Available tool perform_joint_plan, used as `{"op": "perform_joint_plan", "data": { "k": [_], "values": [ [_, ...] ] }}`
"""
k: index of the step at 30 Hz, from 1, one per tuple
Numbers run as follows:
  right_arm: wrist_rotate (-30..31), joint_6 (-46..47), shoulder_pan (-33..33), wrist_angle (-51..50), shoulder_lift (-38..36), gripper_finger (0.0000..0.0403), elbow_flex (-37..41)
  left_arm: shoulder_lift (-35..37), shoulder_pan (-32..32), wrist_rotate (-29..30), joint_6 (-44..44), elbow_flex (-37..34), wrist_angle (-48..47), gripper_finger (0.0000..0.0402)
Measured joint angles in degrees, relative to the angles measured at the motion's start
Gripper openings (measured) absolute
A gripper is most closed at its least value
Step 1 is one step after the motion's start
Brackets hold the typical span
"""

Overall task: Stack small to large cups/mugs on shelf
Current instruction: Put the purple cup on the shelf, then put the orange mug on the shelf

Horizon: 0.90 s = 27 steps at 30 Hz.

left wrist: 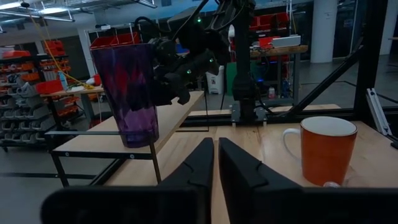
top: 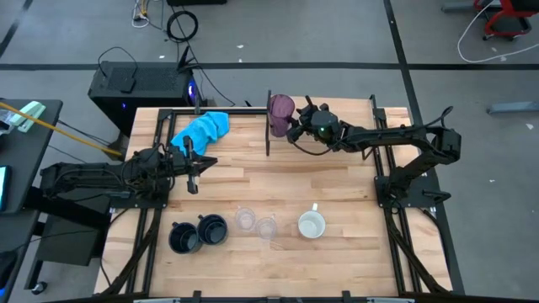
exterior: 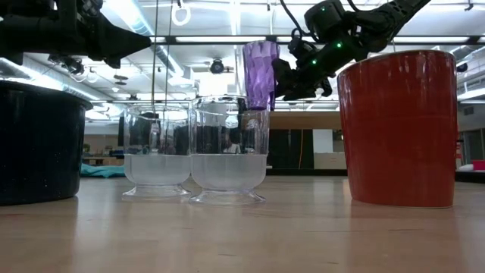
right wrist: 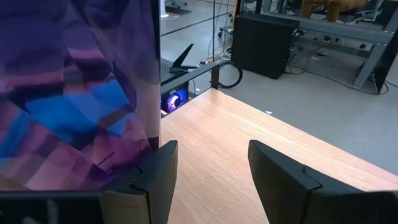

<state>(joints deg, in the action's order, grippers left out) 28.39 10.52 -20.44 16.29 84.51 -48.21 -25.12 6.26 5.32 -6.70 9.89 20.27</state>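
The right gripper [top: 290,126] has its jaws spread apart beside the purple tumbler [top: 280,108], which stands on the shelf [top: 269,126] near the counter's [top: 337,181] far edge. The left gripper [top: 199,163] waits near the left edge, jaws clenched on nothing. The other cups [top: 244,225] sit along the near edge.

arms: black, jointed | wrist: green lights | fingers [left wrist: 198,168]: dark, wedge-shaped
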Motion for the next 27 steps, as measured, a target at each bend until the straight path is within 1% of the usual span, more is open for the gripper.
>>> {"op": "perform_joint_plan", "data": {
  "k": [4,12,17,23,27],
  "values": [
    [-0.99,0.01,0.07,0.0,0.0,0.0203,0.0,0.02,0.0,0.0,0.0,0.02,0.0,0.0028],
    [-1.04,-0.11,0.76,-0.12,0.0,0.0203,0.0,0.01,-0.01,0.0,0.01,0.0,0.01,0.004],
    [-1.04,-0.23,0.76,-1.02,-0.47,0.0203,0.02,0.0,-0.01,0.0,0.02,0.02,0.0,0.0038],
    [0.33,-1.3,0.76,-8.37,-7.0,0.0199,0.09,-0.01,-0.02,0.0,0.0,0.02,0.0,0.003],
    [-1.09,-0.18,1.65,-15.42,-12.58,0.0197,0.09,0.02,-0.02,0.0,0.0,0.01,0.02,0.0028]
  ]
}}
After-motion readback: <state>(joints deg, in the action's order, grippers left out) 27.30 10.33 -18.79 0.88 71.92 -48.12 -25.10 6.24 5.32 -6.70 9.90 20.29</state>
